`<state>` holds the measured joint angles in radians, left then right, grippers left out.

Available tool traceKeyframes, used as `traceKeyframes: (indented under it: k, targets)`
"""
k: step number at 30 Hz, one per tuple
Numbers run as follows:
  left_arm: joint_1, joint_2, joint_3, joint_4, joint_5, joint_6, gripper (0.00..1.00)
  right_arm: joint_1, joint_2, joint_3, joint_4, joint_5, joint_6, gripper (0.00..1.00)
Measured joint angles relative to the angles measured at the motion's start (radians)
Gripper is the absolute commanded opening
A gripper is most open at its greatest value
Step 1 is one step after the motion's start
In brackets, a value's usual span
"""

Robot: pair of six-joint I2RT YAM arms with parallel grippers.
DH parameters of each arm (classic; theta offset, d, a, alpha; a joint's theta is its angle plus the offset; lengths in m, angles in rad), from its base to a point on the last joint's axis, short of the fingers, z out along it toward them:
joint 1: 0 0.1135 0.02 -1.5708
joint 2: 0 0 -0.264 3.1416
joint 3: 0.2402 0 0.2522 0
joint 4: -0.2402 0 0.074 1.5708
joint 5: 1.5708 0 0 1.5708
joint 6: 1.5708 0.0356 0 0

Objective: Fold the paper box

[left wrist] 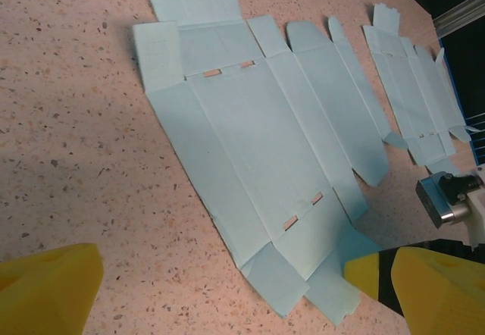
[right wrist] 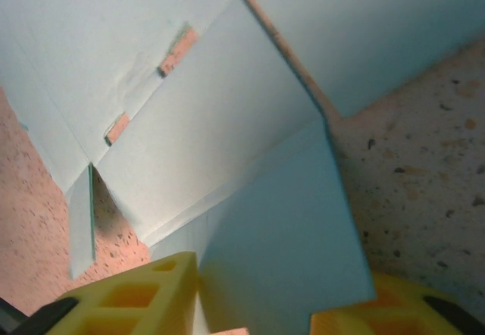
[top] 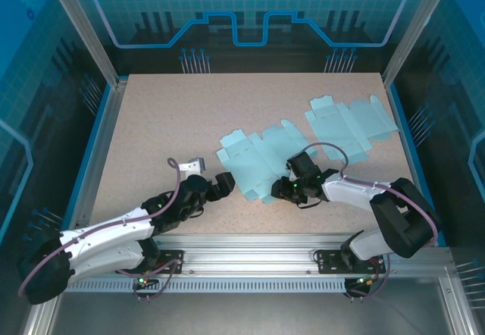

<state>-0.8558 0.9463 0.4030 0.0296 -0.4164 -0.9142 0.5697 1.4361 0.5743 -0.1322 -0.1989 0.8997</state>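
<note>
A flat light-blue paper box blank (top: 258,157) lies unfolded mid-table; the left wrist view shows its panels, slots and end flaps (left wrist: 265,138). My left gripper (top: 220,186) hovers just left of its near corner, open wide, its yellow fingers (left wrist: 45,286) either side of the near flaps (left wrist: 220,274) with nothing between them. My right gripper (top: 292,187) is at the blank's near right edge. One corner flap (right wrist: 288,229) is tilted up off the table and lies across the gap between the right gripper's (right wrist: 254,312) parted yellow fingers (right wrist: 129,297), covering part of the right finger.
A second flat blue blank (top: 348,123) lies at the back right, also seen in the left wrist view (left wrist: 417,85). The speckled tabletop (top: 167,123) is bare on the left. Blue side rails (top: 95,145) and clear walls bound the table.
</note>
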Motion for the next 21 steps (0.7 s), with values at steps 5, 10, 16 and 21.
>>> traceKeyframes:
  k: [5,10,16,21]
  targets:
    - [0.0,0.026,0.0,-0.003,-0.006,0.007,0.99,-0.012,0.032,-0.042,0.156,-0.058,0.098,0.14]
    - [0.0,0.053,0.0,-0.003,-0.007,0.016,0.99,-0.013,0.043,-0.056,0.3,-0.103,0.178,0.0]
    - [0.0,0.063,0.0,-0.007,-0.014,0.024,0.99,-0.014,0.043,-0.092,0.396,-0.116,0.288,0.0]
    - [0.003,0.038,0.0,-0.024,-0.014,0.026,0.99,-0.014,0.042,-0.093,0.46,-0.116,0.363,0.0]
